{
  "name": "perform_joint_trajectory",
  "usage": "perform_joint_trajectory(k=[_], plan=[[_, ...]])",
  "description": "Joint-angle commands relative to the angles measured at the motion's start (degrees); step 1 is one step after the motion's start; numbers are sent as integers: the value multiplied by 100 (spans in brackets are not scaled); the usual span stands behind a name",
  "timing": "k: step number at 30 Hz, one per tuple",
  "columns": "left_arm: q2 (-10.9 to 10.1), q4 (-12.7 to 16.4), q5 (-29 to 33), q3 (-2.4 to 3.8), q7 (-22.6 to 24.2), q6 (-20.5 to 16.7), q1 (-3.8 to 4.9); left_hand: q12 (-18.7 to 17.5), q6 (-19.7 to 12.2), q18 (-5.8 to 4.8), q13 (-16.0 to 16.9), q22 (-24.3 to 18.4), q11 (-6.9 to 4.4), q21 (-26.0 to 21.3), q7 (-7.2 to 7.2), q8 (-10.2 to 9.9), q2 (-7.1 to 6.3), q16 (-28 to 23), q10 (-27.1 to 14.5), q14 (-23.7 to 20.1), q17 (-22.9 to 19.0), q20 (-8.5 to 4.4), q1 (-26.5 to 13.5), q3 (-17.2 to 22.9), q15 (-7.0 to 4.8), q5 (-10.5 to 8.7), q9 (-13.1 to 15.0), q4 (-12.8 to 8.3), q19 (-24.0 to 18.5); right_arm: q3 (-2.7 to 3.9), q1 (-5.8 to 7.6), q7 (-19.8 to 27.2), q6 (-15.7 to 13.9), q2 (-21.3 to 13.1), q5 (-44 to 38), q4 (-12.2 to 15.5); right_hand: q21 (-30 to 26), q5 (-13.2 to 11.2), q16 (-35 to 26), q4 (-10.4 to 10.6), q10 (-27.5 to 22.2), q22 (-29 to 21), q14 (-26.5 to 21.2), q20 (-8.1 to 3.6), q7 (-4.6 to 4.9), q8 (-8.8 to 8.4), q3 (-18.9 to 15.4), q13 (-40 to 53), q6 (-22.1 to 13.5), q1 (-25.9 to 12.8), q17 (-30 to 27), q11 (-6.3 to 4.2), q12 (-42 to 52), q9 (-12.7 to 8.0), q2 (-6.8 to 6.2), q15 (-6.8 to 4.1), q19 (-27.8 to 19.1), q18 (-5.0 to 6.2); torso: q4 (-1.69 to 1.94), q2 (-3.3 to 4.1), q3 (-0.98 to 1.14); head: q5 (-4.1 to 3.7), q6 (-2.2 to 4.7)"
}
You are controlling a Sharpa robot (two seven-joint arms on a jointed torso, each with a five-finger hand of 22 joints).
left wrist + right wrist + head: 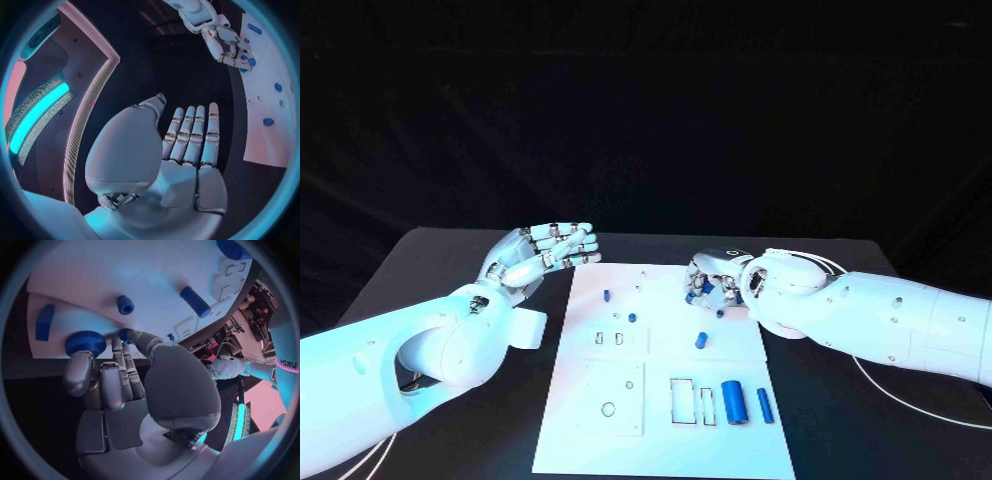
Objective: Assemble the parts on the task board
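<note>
Left hand: the left hand (542, 250) is hovering over the black table (430, 270), just beside the task board's far left corner. Fingers are lying straight and side by side, thumb apart, palm bare; it is gripping nothing and touching nothing. The left wrist view (181, 150) is showing the same flat, unloaded palm.

Right hand: the right hand (715, 280) is bending down onto the far right part of the board. In the right wrist view (115, 385) its fingertips (125, 337) are touching a blue knurled round part (85, 342) at the board's edge, with one finger lying against its rim. Whether it is actually pinching that part or only resting against it, I cannot tell.

Task board: the white task board (589, 440) is lying flat in the middle of the table, between the two arms.

Parts, far half: a small blue peg (606, 295) is standing near the far left; a second small blue piece (632, 317) is sitting just nearer than it. A short blue cylinder (701, 341) is lying near the board's middle right.

Parts, near half: a large blue cylinder (731, 399) is lying beside a slimmer blue rod (764, 404), both close to the rectangular recesses (684, 400).

Wrist detail: a flat blue block (44, 322) is lying on the board near the knurled part; a small blue cap (125, 305) is sitting further in.
</note>
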Motion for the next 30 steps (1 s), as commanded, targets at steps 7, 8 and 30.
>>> perform_joint_trajectory(k=[7,8,30], plan=[[10,-2,21,6,-7,143,9,-24,-28,40,3,-5,51,-23,235,-7,-44,-24,0,-47,6,-10,7,-48,-6,-10,-5,2,-31,0,-26,-1,55,50,-53,-18,48,-89,45,18,28,25,236,-7,-2,25,42,4,20,-14,8,0,6,22,1,-50,39,-83,9,11,-11,-2,-9],[10,-3,21,6,-10,146,9,-24,-28,40,3,-5,51,-23,235,-7,-44,-24,0,-47,6,-10,7,-48,-6,-10,-5,2,-31,0,-27,-6,54,54,-54,-21,48,-89,45,18,28,25,236,-7,-2,25,42,4,20,-14,8,0,6,22,1,-50,39,-83,8,12,-10,-2,-10],[31,-52,21,5,-60,194,10,-33,-33,41,2,-9,54,-29,238,-9,-30,-21,-6,-56,11,-9,13,-45,-4,-15,-7,-1,-45,2,-40,-199,-887,120,-47,53,122,-128,95,102,416,163,234,-123,-205,384,290,96,358,42,9,-176,123,297,254,-191,57,-95,20,26,-23,29,20]])
